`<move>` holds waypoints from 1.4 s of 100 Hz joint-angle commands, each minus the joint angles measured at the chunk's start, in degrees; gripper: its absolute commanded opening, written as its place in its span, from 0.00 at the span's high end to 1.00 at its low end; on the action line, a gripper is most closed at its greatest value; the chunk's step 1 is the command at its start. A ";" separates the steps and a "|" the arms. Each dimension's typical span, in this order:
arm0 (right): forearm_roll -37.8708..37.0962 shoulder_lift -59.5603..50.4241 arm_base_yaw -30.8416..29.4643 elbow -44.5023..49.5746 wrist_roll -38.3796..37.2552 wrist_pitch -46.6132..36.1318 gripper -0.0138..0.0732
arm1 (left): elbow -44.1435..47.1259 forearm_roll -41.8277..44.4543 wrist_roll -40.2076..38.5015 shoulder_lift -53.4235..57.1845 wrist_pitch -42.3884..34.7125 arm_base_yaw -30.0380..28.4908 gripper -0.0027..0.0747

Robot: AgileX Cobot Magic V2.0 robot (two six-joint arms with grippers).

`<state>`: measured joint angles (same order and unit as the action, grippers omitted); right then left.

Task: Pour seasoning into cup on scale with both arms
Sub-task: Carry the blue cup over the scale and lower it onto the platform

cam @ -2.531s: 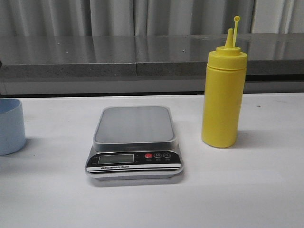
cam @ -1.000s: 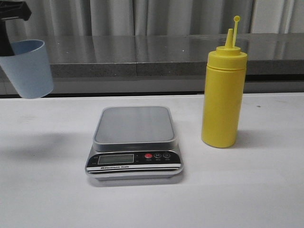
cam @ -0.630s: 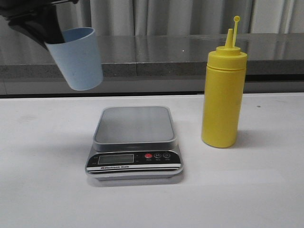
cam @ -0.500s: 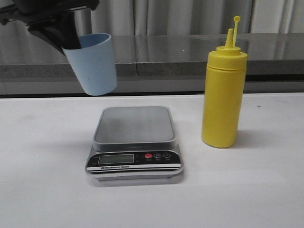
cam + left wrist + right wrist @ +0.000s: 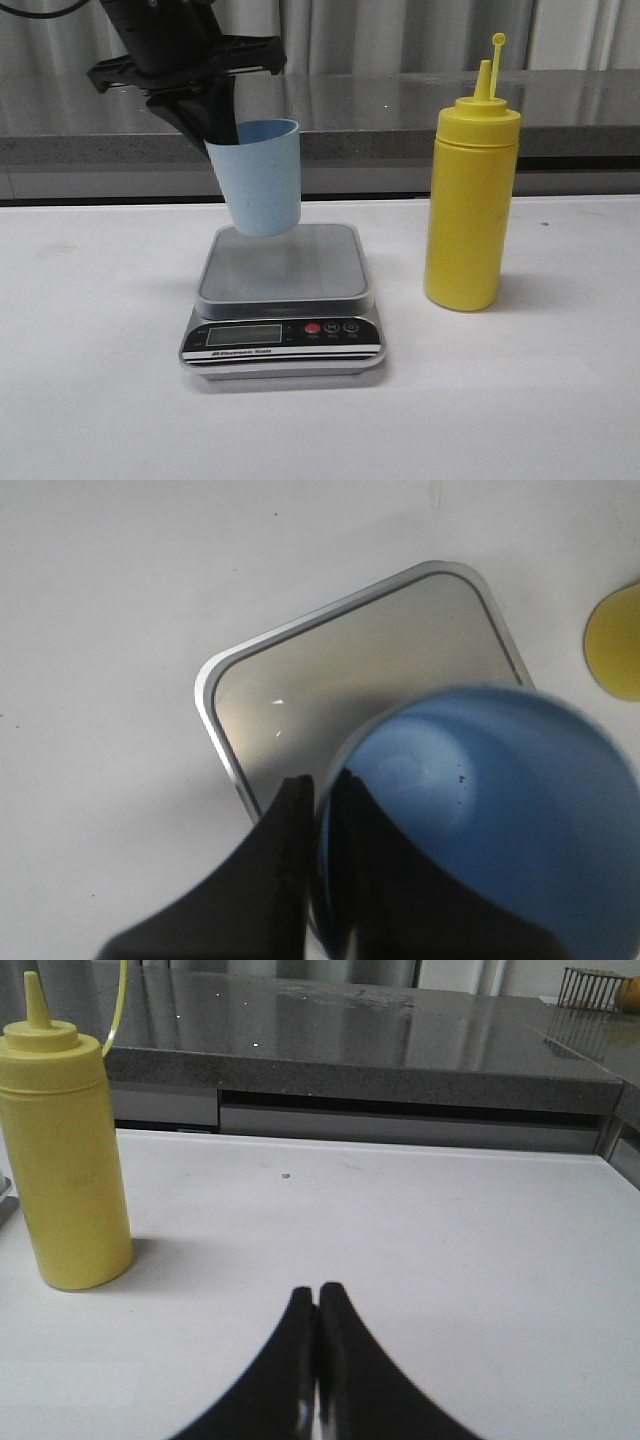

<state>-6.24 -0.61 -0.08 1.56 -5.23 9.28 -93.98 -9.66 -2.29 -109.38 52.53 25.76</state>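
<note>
Above the scale, our left gripper holds the light blue cup in the air, one finger outside the rim and one inside, pinching the wall. The cup hangs slightly tilted over the scale's rear left part, its base clear of the silver platform. From our left wrist camera the cup is seen from above with a few dark specks inside, the fingers clamped on its near rim and the scale's platform beneath. The scale sits on the white table, its display and its red and dark buttons facing us. Right of the scale, well apart from it, the yellow seasoning bottle stands upright, cap off its nozzle on the tether. Farther right of the scale, our right gripper sits low over the table, its tips pressed together on nothing, the bottle ahead and to one side.
</note>
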 commanded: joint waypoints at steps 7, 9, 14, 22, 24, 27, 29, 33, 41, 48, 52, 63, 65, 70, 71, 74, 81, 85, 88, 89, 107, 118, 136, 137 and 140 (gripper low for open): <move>-0.26 -0.88 -0.35 0.06 0.28 -4.53 0.98 | -2.33 -0.83 0.01 1.48 -1.10 1.18 0.99; -0.26 -0.88 -0.35 0.06 0.28 -4.53 0.98 | -2.33 -0.83 0.01 1.34 -1.10 1.18 0.99; -0.26 -0.88 -0.35 0.06 0.28 -4.53 0.98 | -2.33 -0.83 0.01 0.92 -1.10 1.18 0.99; -0.26 -0.88 -0.35 0.06 0.28 -4.53 0.98 | -2.33 -0.72 0.01 0.77 -1.21 1.34 0.99; -0.26 -0.88 -0.35 0.06 0.28 -4.53 0.98 | -2.33 -0.72 0.01 0.66 -1.31 1.34 0.99; -0.26 -0.88 -0.35 0.06 0.28 -4.53 0.98 | -2.33 -0.72 0.01 0.53 -1.31 1.48 0.99; -0.26 -0.88 -0.35 0.06 0.28 -4.53 0.98 | -2.33 -0.72 0.01 0.39 -1.31 1.48 0.99; -0.26 -0.88 -0.35 0.06 0.28 -4.53 0.98 | -2.33 -0.72 0.01 0.24 -1.31 1.48 0.99; -0.26 -0.88 -0.35 0.06 0.28 -4.53 0.98 | -2.33 -0.62 0.01 -0.22 -1.31 1.48 0.99; -0.26 -0.88 -0.35 0.06 0.28 -4.53 0.98 | -2.33 -0.62 0.01 -0.75 -1.31 1.48 0.99; -0.26 -0.88 -0.35 0.06 0.28 -4.53 0.98 | -2.33 -0.62 0.01 -0.92 -1.19 1.48 0.99; -0.26 -0.88 -0.35 0.06 0.28 -4.53 0.98 | -2.33 -0.62 0.01 -1.44 -1.19 1.48 0.99; -0.26 -0.88 -0.35 0.06 0.28 -4.53 0.98 | -2.33 -0.62 0.01 -1.44 -1.19 1.48 0.99; -0.26 -0.88 -0.35 0.06 0.28 -4.53 0.98 | -2.33 -0.62 0.01 -1.44 -1.19 1.48 0.99; -0.26 -0.88 -0.35 0.06 0.28 -4.53 0.98 | -2.33 -0.62 0.01 -1.44 -1.19 1.48 0.99; -0.26 -0.88 -0.35 0.06 0.28 -4.53 0.98 | -2.33 -0.62 0.01 -1.44 -1.19 1.48 0.99; -0.26 -0.88 -0.35 0.06 0.28 -4.53 0.98 | -2.33 -0.62 0.01 -1.44 -1.19 1.48 0.99; -0.26 -0.88 -0.35 0.06 0.28 -4.53 0.98 | -2.33 -0.62 0.01 -1.44 -1.19 1.48 0.99; -0.26 -0.88 -0.35 0.06 0.28 -4.53 0.98 | -2.33 -0.73 0.01 -1.44 -1.19 1.48 0.99; -0.26 -0.88 -0.35 0.06 0.28 -4.53 0.98 | -2.33 -0.73 0.01 -1.44 -1.19 1.48 0.99; -0.26 -0.88 -0.35 0.06 0.28 -4.53 0.98 | -2.60 -0.73 0.01 -1.44 -0.97 1.48 0.93; -0.26 -0.88 -0.35 0.06 0.28 -4.53 0.98 | -3.47 -0.73 0.01 -1.44 -0.47 1.48 0.73; -0.26 -0.88 -0.35 0.06 0.28 -4.53 0.98 | -5.70 -0.73 0.01 -1.20 1.77 1.48 0.39; -0.26 -0.88 -0.35 0.06 0.28 -4.53 0.98 | -5.89 -0.73 0.01 -1.20 1.90 1.48 0.38; -0.26 -0.88 -0.35 0.06 0.28 -4.53 0.98 | -6.16 -0.73 0.01 -1.20 2.30 1.48 0.36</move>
<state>-6.24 -0.61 -0.08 1.56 -5.23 9.28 -97.59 -9.66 -2.29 -113.72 54.84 26.69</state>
